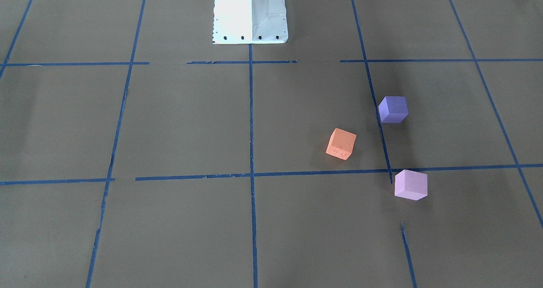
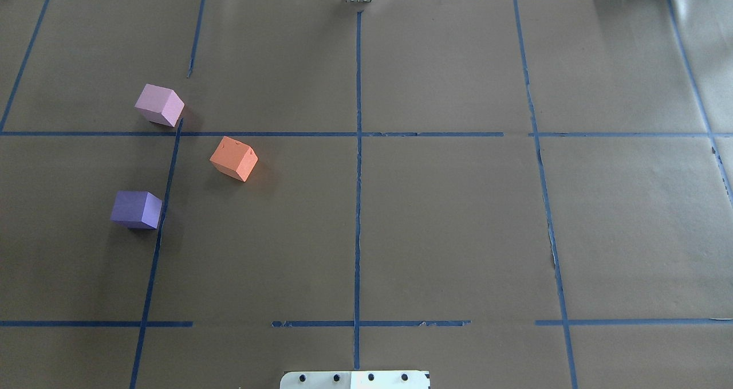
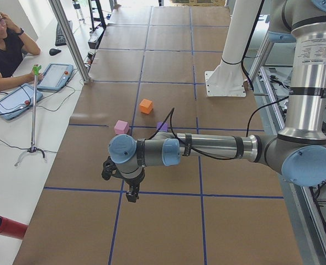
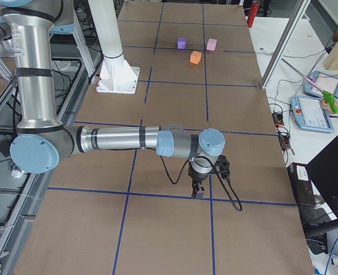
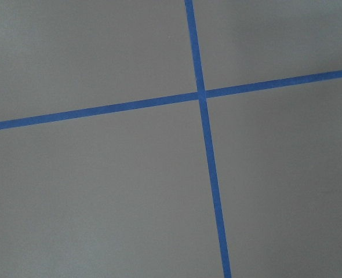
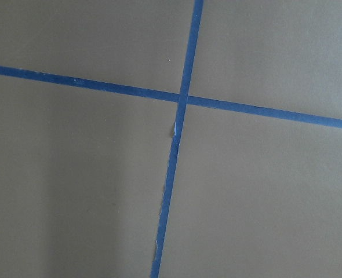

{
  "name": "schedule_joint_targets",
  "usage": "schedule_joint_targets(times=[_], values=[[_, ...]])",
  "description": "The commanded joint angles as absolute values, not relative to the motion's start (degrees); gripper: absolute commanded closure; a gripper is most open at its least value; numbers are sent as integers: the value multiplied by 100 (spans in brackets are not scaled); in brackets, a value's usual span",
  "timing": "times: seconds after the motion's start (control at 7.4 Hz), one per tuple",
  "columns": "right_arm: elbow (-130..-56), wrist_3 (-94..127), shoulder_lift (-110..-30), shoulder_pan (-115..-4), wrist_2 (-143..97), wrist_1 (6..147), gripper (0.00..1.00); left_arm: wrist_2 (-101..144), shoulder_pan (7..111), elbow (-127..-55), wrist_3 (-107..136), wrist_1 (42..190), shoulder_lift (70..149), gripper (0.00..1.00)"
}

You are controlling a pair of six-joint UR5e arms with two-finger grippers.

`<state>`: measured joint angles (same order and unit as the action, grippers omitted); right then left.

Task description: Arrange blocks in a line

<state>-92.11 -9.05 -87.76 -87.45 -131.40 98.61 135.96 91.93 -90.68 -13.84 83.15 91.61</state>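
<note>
Three blocks lie apart on the brown paper on the robot's left half. The orange block [image 2: 233,158] [image 1: 341,144] is nearest the middle. The violet-blue block [image 2: 137,209] [image 1: 393,109] sits closer to the robot's base. The pale pink-lilac block [image 2: 160,105] [image 1: 410,185] sits farther out. They form a loose triangle. My left gripper [image 3: 132,194] shows only in the exterior left view, hanging over the table end well short of the blocks. My right gripper [image 4: 198,192] shows only in the exterior right view, far from the blocks. I cannot tell whether either is open or shut.
Blue tape lines [image 2: 358,177] divide the brown paper into squares. The robot's white base plate [image 1: 250,14] stands at the table's near middle. An operator [image 3: 3,49] sits at a side desk with tablets [image 3: 55,76]. A red cylinder [image 3: 7,227] lies beside the table.
</note>
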Motion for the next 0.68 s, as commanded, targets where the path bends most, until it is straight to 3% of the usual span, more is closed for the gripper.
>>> schedule_joint_targets(times=[0.0,0.27,0.54], values=[[-9211,-905,-8780,-8745,-13140,9861,0,13597,9185,-9123,-1380,8297,9176,0],[-9211,-905,-8780,-8745,-13140,9861,0,13588,9176,-9437,-1241,8271,9255,0],[-9211,-905,-8780,-8745,-13140,9861,0,13579,8530,-10139,266,8244,9517,0]])
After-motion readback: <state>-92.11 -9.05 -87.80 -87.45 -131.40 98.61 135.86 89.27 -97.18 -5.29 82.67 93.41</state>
